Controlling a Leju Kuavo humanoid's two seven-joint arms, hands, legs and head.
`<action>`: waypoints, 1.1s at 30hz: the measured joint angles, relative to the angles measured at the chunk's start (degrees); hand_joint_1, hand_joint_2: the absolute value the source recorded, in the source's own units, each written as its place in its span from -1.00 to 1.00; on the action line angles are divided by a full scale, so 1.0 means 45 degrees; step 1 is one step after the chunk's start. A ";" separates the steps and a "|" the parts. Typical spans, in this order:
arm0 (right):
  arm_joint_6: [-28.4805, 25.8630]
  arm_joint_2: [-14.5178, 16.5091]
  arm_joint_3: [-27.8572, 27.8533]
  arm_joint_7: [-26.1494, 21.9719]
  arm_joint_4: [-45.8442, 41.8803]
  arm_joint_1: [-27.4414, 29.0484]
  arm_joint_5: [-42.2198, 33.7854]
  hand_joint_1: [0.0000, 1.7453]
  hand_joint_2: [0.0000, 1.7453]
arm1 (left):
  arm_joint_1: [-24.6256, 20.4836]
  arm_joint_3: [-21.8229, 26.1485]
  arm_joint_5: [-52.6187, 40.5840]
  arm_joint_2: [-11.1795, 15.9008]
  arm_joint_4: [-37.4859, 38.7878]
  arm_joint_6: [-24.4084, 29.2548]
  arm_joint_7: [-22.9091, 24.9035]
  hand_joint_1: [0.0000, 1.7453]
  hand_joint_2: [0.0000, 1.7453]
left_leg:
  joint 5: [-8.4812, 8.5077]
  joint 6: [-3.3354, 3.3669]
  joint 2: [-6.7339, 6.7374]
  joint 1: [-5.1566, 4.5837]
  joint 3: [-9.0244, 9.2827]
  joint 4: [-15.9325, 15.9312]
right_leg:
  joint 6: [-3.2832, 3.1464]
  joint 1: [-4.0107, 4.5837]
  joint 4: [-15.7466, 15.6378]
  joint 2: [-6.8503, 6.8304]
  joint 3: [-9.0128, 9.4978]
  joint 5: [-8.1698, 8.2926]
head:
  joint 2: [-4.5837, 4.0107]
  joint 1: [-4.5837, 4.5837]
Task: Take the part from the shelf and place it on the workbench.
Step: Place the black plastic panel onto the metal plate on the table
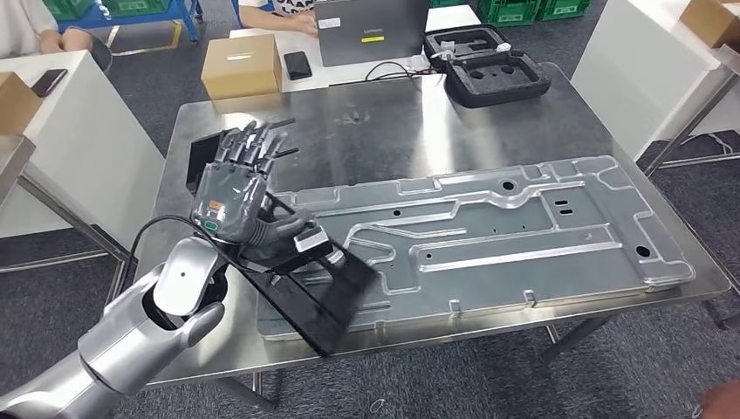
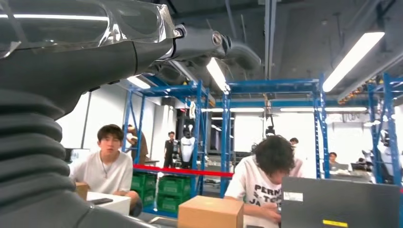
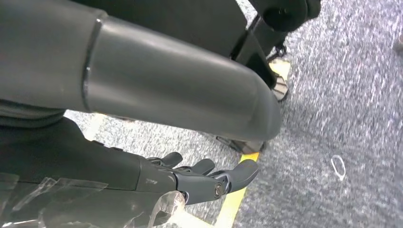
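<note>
The part [image 1: 330,290] is a flat black panel with a small silver block on it. It is held over the front left of the steel workbench [image 1: 384,131], partly over a large silver stamped plate [image 1: 524,236]. My left hand [image 1: 240,196] holds the part's left end with its fingers stretched forward and apart. Its thumb lies close to the silver block, and the hand has a grip on the part. In the left wrist view the fingers [image 2: 204,45] point out into the room. My right hand [image 3: 204,178] hangs over the grey floor, fingers loosely extended, holding nothing.
A cardboard box [image 1: 242,65], a phone [image 1: 297,64], a laptop [image 1: 371,30] and a black foam case [image 1: 493,70] sit at the bench's far side, where people are seated. White tables flank the bench on both sides.
</note>
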 joint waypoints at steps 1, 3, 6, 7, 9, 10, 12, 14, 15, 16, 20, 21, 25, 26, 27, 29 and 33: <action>-0.0002 0.0001 0.0000 0.0000 0.0000 0.0002 -0.0002 -1.00 -1.00 | 0.0025 0.0063 -0.0074 0.0068 -0.0005 -0.0032 0.0057 -1.00 -1.00 | -0.0037 -0.0035 0.0001 0.0023 -0.0017 0.0035 | -0.0070 -0.0001 -0.0011 -0.0006 0.0004 0.0012 | 0.0000 0.0000; -0.0006 -0.0013 -0.0002 -0.0007 0.0001 0.0008 -0.0007 -1.00 -1.00 | 0.0075 0.0235 -0.0195 0.0265 -0.0029 -0.0118 0.0155 -1.00 -1.00 | -0.0431 -0.0165 0.0020 0.0078 -0.0276 0.0640 | -0.0214 -0.0042 -0.0036 -0.0017 0.0013 0.0044 | 0.0000 -0.0022; -0.0009 -0.0036 -0.0004 -0.0016 0.0003 0.0057 -0.0007 -1.00 -1.00 | 0.0164 0.0495 -0.0281 0.0612 -0.0054 -0.0217 0.0231 -1.00 -1.00 | -0.1585 -0.0381 0.0037 0.0156 -0.1429 0.3159 | -0.0312 -0.0052 -0.0038 -0.0021 0.0015 0.0041 | 0.0000 -0.0058; -0.0008 -0.0039 -0.0004 -0.0017 0.0004 0.0074 -0.0006 -1.00 -1.00 | 0.0217 0.0531 -0.0287 0.0693 -0.0054 -0.0240 0.0238 -1.00 -1.00 | -0.1759 -0.0410 0.0038 0.0170 -0.1746 0.3780 | -0.0316 -0.0051 -0.0037 -0.0026 0.0017 0.0036 | 0.0000 -0.0061; -0.0008 -0.0041 -0.0001 -0.0018 0.0005 0.0087 -0.0005 -1.00 -1.00 | 0.0308 0.0591 -0.0289 0.0823 -0.0078 -0.0287 0.0286 -1.00 -1.00 | -0.1397 -0.0399 0.0039 0.0183 -0.1700 0.3544 | -0.0316 -0.0050 -0.0035 -0.0033 0.0026 0.0028 | 0.0000 -0.0064; -0.0008 -0.0040 -0.0002 -0.0019 0.0005 0.0085 -0.0005 -1.00 -1.00 | 0.0328 0.0641 -0.0290 0.0891 -0.0115 -0.0314 0.0324 -1.00 -1.00 | -0.0951 -0.0363 0.0042 0.0180 -0.1318 0.2703 | -0.0314 -0.0050 -0.0036 -0.0033 0.0037 0.0027 | 0.0000 -0.0064; -0.0011 -0.0040 -0.0004 -0.0032 0.0005 0.0081 -0.0007 -1.00 -1.00 | 0.0339 0.0812 -0.0279 0.1091 -0.0255 -0.0386 0.0444 -1.00 -1.00 | -0.0216 -0.0248 0.0061 0.0126 -0.0435 0.0790 | -0.0283 -0.0029 -0.0039 -0.0025 0.0051 0.0024 | 0.0000 -0.0063; -0.0015 -0.0056 -0.0005 -0.0061 0.0005 0.0102 -0.0008 -1.00 -1.00 | 0.0376 0.1052 -0.0198 0.1403 -0.0454 -0.0440 0.0608 -1.00 -1.00 | -0.0013 -0.0155 0.0067 0.0037 -0.0067 -0.0034 | -0.0192 -0.0008 -0.0056 -0.0014 0.0053 0.0027 | 0.0000 -0.0062; -0.0016 -0.0068 -0.0005 -0.0075 0.0005 0.0119 -0.0012 -1.00 -1.00 | 0.0415 0.1194 -0.0128 0.1599 -0.0576 -0.0452 0.0705 -1.00 -1.00 | 0.0004 -0.0120 0.0059 -0.0002 -0.0063 -0.0049 | -0.0122 -0.0005 -0.0080 -0.0011 0.0061 0.0041 | 0.0000 -0.0061; -0.0017 -0.0083 -0.0005 -0.0092 0.0005 0.0138 -0.0016 -1.00 -1.00 | 0.0462 0.1357 -0.0058 0.1803 -0.0715 -0.0455 0.0789 -1.00 -1.00 | 0.0049 -0.0061 0.0057 0.0033 -0.0027 -0.0096 | -0.0049 -0.0009 -0.0090 -0.0016 0.0059 0.0031 | 0.0000 -0.0062; -0.0019 -0.0170 -0.0005 -0.0153 0.0005 0.0192 -0.0024 -1.00 -1.00 | 0.0613 0.2036 0.0056 0.2449 -0.1265 -0.0490 0.0997 -1.00 -1.00 | 0.0205 0.0151 0.0063 0.0113 0.0143 -0.0274 | 0.0098 0.0002 0.1641 -0.0074 -0.0648 -0.1046 | 0.0000 -0.0007; -0.0021 -0.0192 -0.0005 -0.0159 0.0005 0.0209 -0.0025 -1.00 -1.00 | 0.0681 0.2148 0.0060 0.2579 -0.1365 -0.0506 0.1020 -1.00 -1.00 | 0.0204 0.0174 0.0064 0.0109 0.0149 -0.0267 | 0.0106 0.0001 0.2580 -0.0073 -0.1061 -0.1472 | 0.0000 0.0001; -0.0036 -0.0287 -0.0005 -0.0172 0.0005 0.0236 -0.0027 -1.00 -1.00 | 0.1045 0.2515 0.0042 0.2912 -0.1721 -0.0523 0.1071 -1.00 -1.00 | 0.0183 0.0160 0.0024 0.0100 0.0163 -0.0231 | 0.0116 -0.0008 0.2656 -0.0076 -0.1041 -0.1114 | 0.0000 0.0009; -0.0044 -0.0312 -0.0005 -0.0180 0.0005 0.0232 -0.0027 -1.00 -1.00 | 0.1084 0.2616 0.0036 0.2974 -0.1799 -0.0522 0.1088 -1.00 -1.00 | 0.0161 0.0128 0.0012 0.0101 0.0159 -0.0199 | 0.0107 -0.0019 0.1668 -0.0076 -0.0546 -0.0701 | 0.0000 0.0010; -0.0050 -0.0335 -0.0006 -0.0185 0.0005 0.0227 -0.0027 -1.00 -1.00 | 0.1102 0.2712 0.0033 0.3041 -0.1872 -0.0522 0.1101 -1.00 -1.00 | 0.0127 0.0081 -0.0001 0.0076 0.0131 -0.0137 | 0.0080 -0.0023 0.0809 -0.0073 -0.0116 -0.0384 | 0.0000 0.0009; -0.0055 -0.0356 -0.0008 -0.0192 0.0005 0.0217 -0.0024 -1.00 -1.00 | 0.1119 0.2847 0.0030 0.3165 -0.2012 -0.0521 0.1108 -1.00 -1.00 | 0.0082 -0.0019 -0.0012 0.0027 0.0062 -0.0044 | 0.0005 -0.0005 0.0000 -0.0062 0.0258 -0.0167 | 0.0000 0.0004; -0.0058 -0.0350 -0.0010 -0.0221 0.0005 0.0194 -0.0006 -1.00 -1.00 | 0.1227 0.3070 0.0005 0.3385 -0.2260 -0.0510 0.1153 -1.00 -1.00 | -0.0215 -0.0216 0.0009 0.0101 -0.0113 0.0344 | -0.0243 0.0010 -0.0043 -0.0062 0.0210 -0.0062 | 0.0000 -0.0017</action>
